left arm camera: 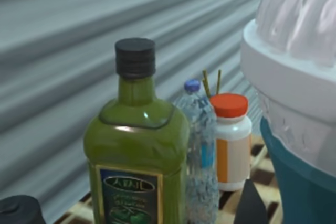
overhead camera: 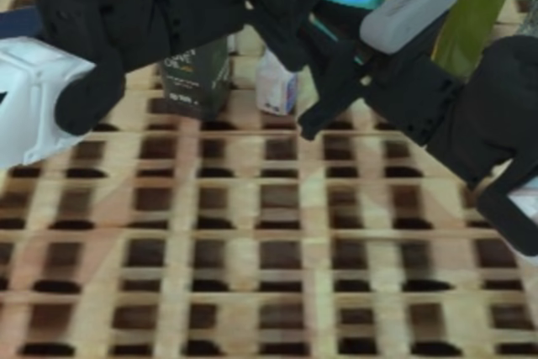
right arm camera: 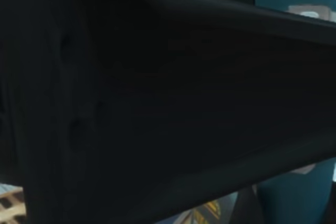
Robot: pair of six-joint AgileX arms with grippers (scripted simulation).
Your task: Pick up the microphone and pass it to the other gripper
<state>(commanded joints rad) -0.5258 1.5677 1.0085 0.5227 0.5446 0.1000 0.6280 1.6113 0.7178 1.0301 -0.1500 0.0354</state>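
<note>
Mid-air handover at the back of the slatted table (overhead camera: 252, 233): the left gripper (overhead camera: 282, 18) and the right gripper (overhead camera: 324, 102) meet tip to tip above a row of bottles. From above, black metal hides the microphone (left arm camera: 299, 77) between them. Whether either gripper is clamped on it cannot be told.

The left wrist view puts the microphone right against that camera, upright, its pale ribbed head above the teal handle. This suggests it sits at or within the left gripper's reach, probably so the receiving arm can take the handle below the head. The right wrist view is dark, filled by a black arm, with slivers of teal at its edges.

Behind the microphone stand an olive oil bottle (left arm camera: 137, 150), a water bottle (left arm camera: 202, 145) and an orange-lidded jar (left arm camera: 232, 145). A white glue bottle (overhead camera: 276, 81) stands beneath the meeting point. The exchange is evidently held high to keep clear of them.
</note>
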